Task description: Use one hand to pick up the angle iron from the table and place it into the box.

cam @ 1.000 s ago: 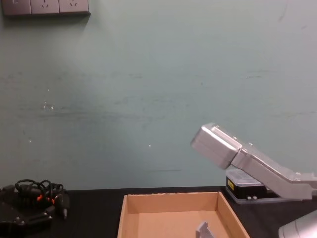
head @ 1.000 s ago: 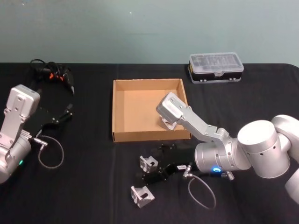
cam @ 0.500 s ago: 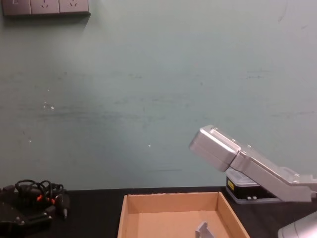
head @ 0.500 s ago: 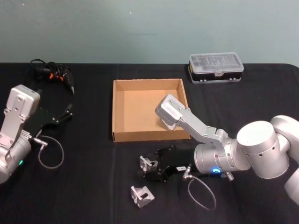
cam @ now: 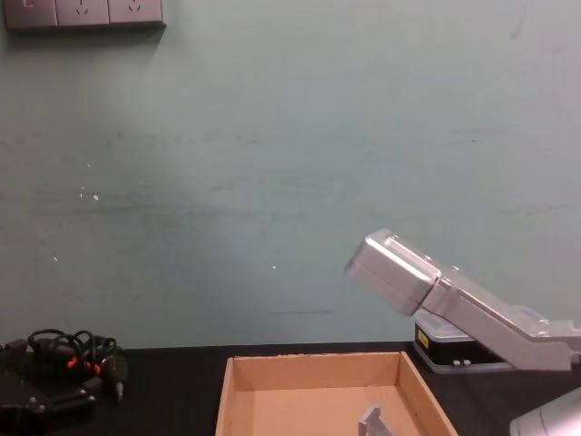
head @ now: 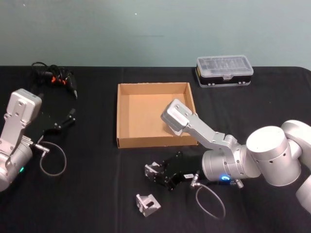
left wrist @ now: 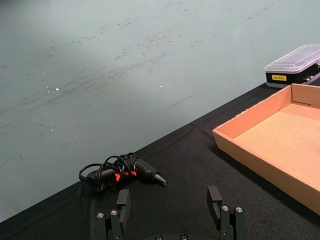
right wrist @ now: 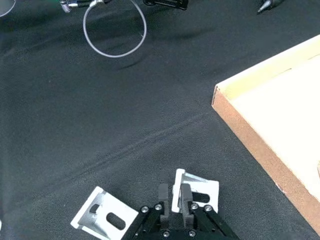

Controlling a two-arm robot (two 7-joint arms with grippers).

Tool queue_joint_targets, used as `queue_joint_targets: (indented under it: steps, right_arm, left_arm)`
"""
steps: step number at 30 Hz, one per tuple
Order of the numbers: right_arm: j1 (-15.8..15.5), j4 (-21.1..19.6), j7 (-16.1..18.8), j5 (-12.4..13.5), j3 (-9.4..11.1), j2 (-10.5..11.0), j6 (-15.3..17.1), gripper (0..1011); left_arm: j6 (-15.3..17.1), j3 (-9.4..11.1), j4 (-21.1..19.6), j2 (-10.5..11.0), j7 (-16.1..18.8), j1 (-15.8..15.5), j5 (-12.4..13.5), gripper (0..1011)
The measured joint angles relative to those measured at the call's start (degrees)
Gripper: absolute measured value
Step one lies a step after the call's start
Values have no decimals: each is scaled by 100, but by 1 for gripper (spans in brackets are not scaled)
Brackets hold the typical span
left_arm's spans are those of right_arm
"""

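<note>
Right gripper (head: pixel 161 171), lower centre, pinches an angle iron (right wrist: pixel 202 189) by its thin flange, which may twist free before the cardboard box (head: pixel 127 141); left gripper (left wrist: pixel 168 196) idles released, far left.

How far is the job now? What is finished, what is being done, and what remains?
Done: a first angle iron lies in the box. In hand: the right gripper has its fingers shut on a second angle iron, in front of the box. Left: carrying it into the box; a third angle iron lies on the table nearer the robot. The left gripper is parked, open, at the left.
</note>
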Motion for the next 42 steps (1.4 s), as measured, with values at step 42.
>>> queue_joint_targets:
  steps: [42]
  right_arm:
    - [523,124,-355,230,878,90,-446,80]
  left_arm:
    - [0,0,0,0,0,0,0,1011]
